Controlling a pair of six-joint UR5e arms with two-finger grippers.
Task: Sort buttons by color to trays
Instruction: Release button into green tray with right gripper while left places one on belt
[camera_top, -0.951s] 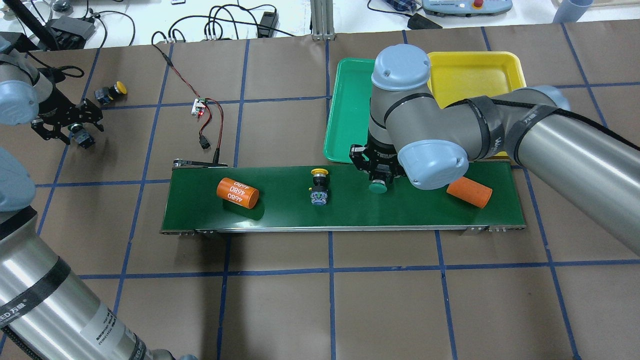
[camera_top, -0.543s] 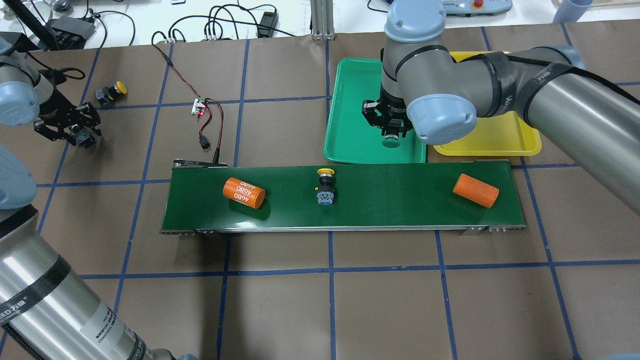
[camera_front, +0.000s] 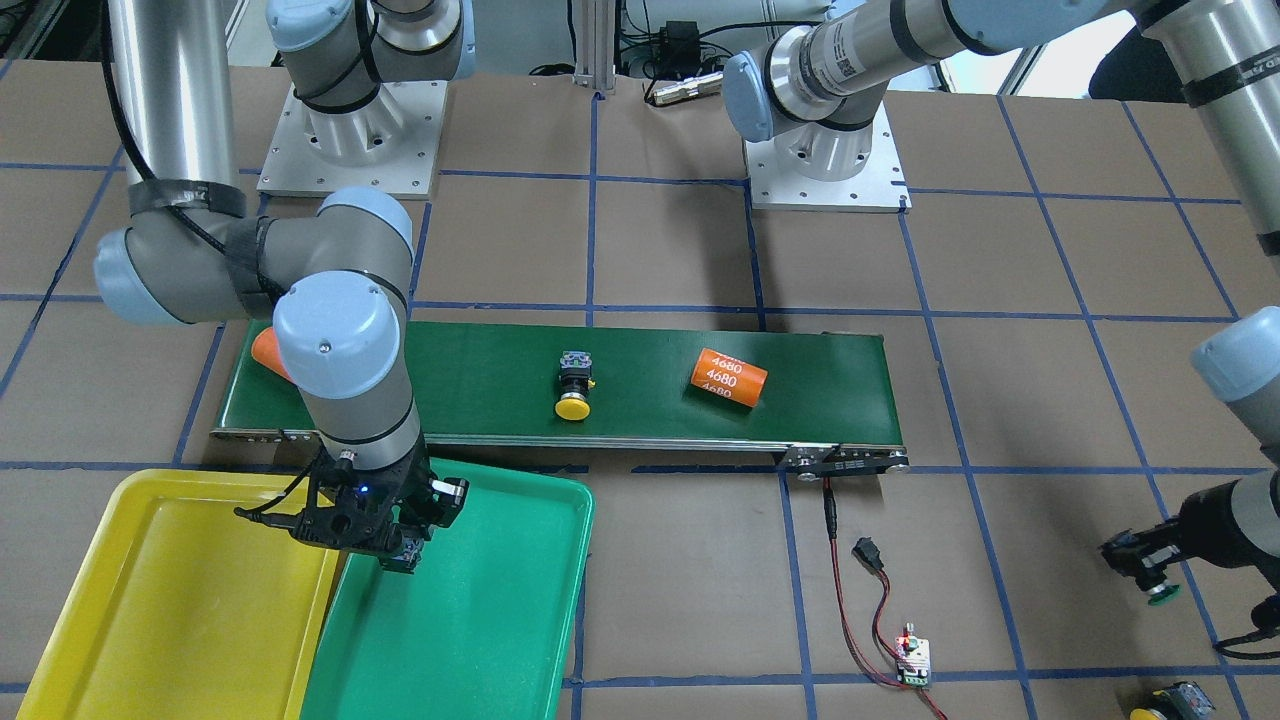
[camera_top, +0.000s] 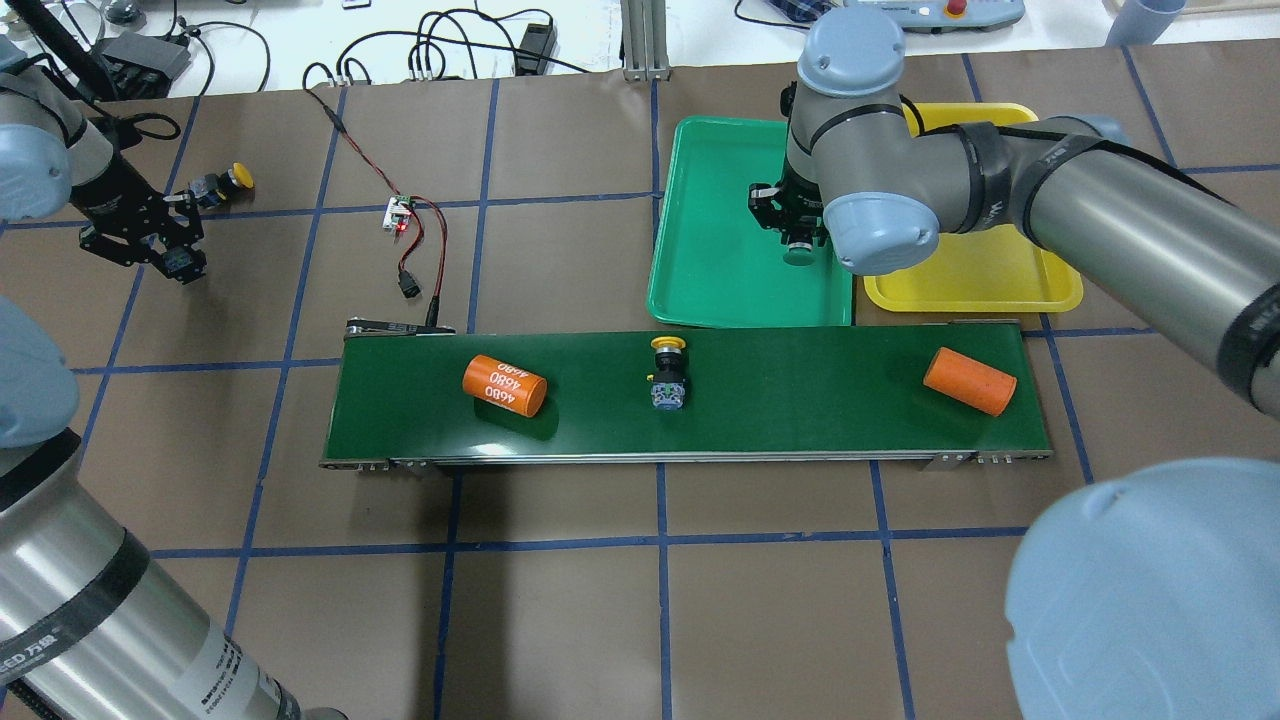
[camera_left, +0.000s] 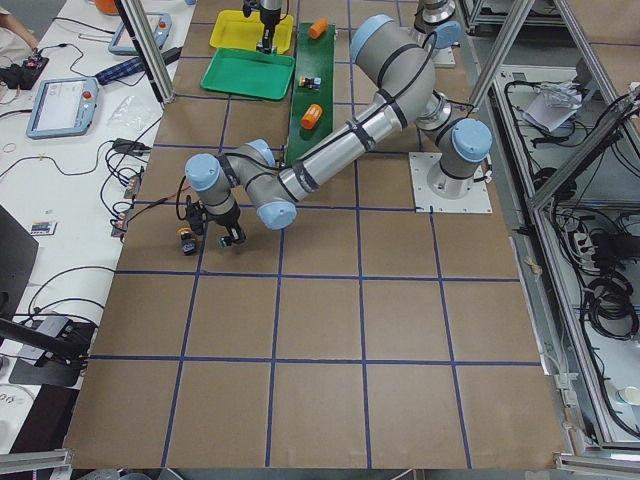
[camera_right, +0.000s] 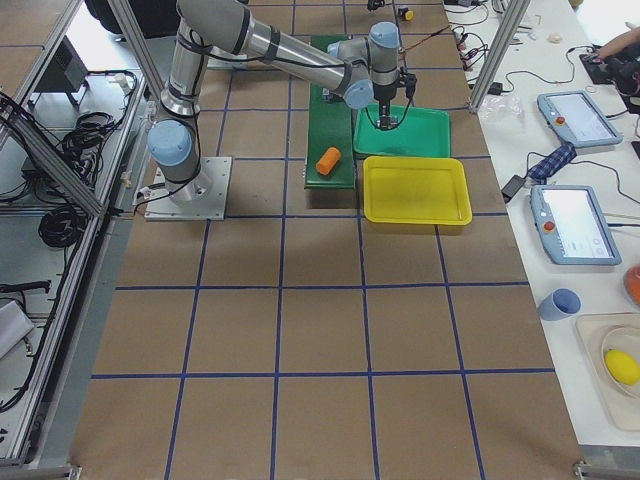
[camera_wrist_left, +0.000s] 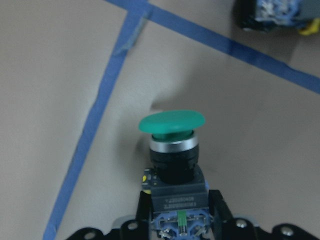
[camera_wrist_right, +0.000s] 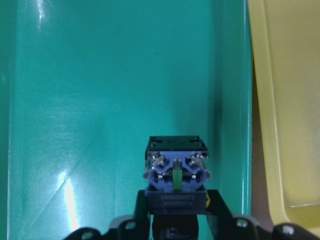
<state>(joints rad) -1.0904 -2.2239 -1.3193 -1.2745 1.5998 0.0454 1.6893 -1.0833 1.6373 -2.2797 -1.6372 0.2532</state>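
My right gripper (camera_top: 797, 238) is shut on a green button (camera_wrist_right: 176, 174), cap toward the belt, just above the right side of the green tray (camera_top: 710, 230), next to the yellow tray (camera_top: 990, 275). My left gripper (camera_top: 172, 256) at the table's far left is shut on a second green button (camera_wrist_left: 171, 150), held just above the paper. A yellow button (camera_top: 226, 181) lies on the table just beyond it. Another yellow button (camera_top: 667, 373) lies on the dark-green conveyor belt (camera_top: 780, 400). In the front-facing view the right gripper (camera_front: 398, 548) hangs over the green tray (camera_front: 480, 620), beside the yellow tray (camera_front: 170, 600).
Two orange cylinders (camera_top: 504, 385) (camera_top: 969, 380) lie on the belt, left and right of the yellow button. A small circuit board with red and black wires (camera_top: 400, 212) lies left of the trays. Cables and control boxes line the far table edge.
My right gripper carried the green button off the belt and over the green tray. The cylinders and the yellow button shifted right along the belt. My left gripper closed on its button.
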